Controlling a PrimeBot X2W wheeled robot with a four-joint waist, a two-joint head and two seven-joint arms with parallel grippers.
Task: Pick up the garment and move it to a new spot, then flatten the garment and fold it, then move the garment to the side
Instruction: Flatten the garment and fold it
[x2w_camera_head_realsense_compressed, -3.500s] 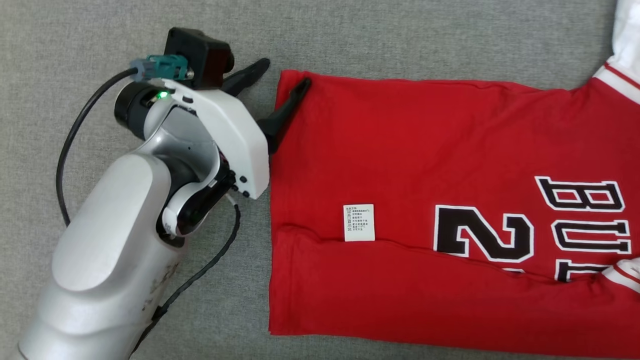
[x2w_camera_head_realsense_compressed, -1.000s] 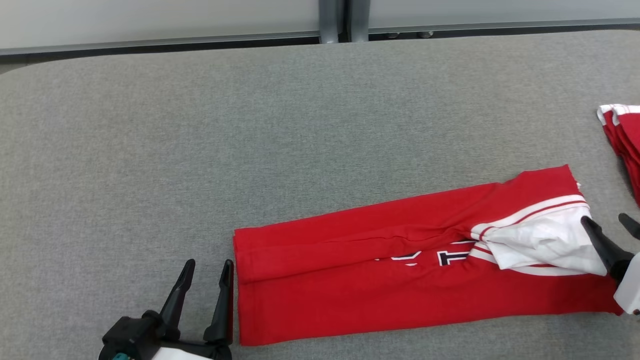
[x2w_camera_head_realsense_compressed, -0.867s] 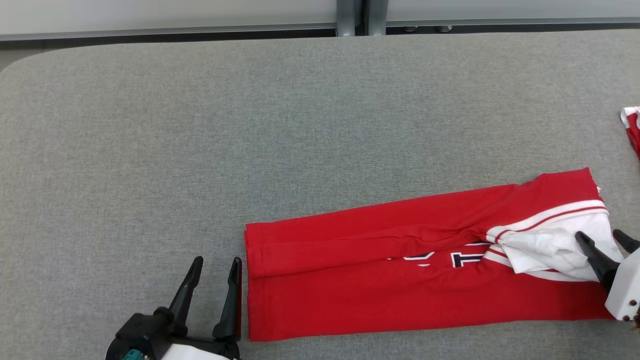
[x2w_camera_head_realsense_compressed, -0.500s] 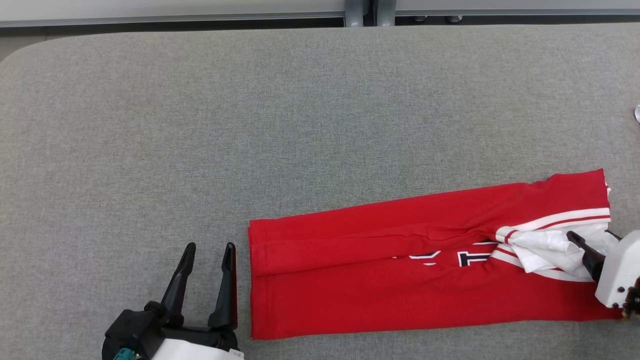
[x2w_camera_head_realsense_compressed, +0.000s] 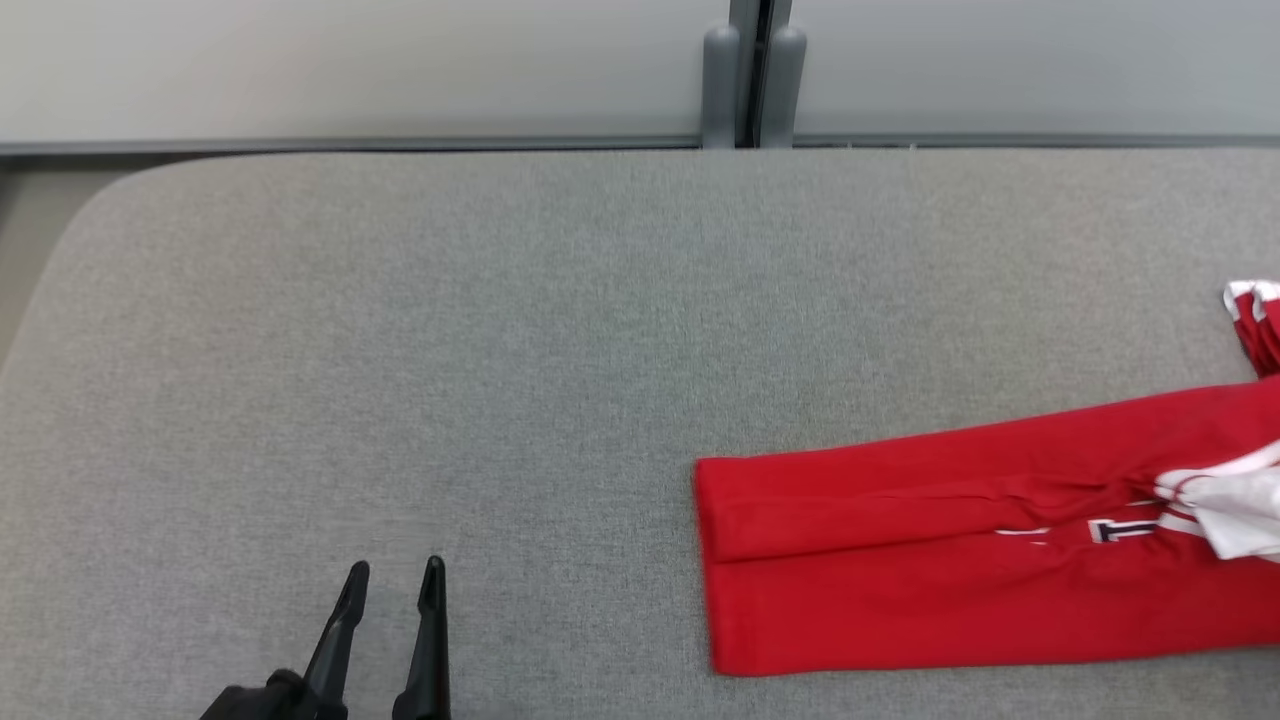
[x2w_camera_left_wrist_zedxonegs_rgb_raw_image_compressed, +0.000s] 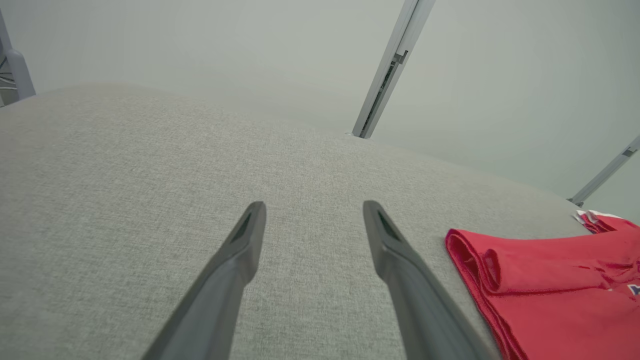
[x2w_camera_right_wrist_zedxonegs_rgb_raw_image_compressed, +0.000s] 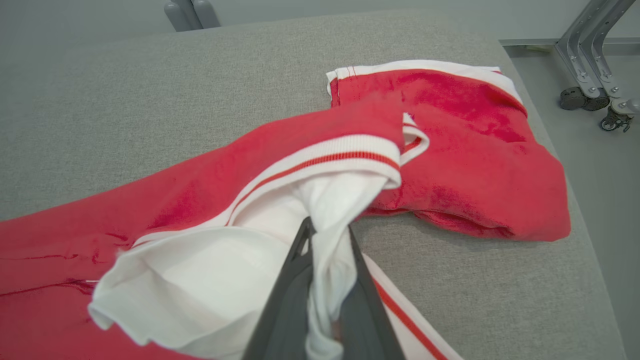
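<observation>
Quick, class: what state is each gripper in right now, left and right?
Left gripper: jaws open, holding nothing.
Right gripper: jaws closed on the white part of the garment.

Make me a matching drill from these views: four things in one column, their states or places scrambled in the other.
Things:
1. left hand
2. right hand
3. long red garment
4. small red bundle

States:
A. folded into a strip on the grey table
B. open, nothing between its fingers
C. folded small, beside the table's edge
D. shut on the strip's white cloth

Pairs: 1-B, 2-D, 3-A, 4-C.
</observation>
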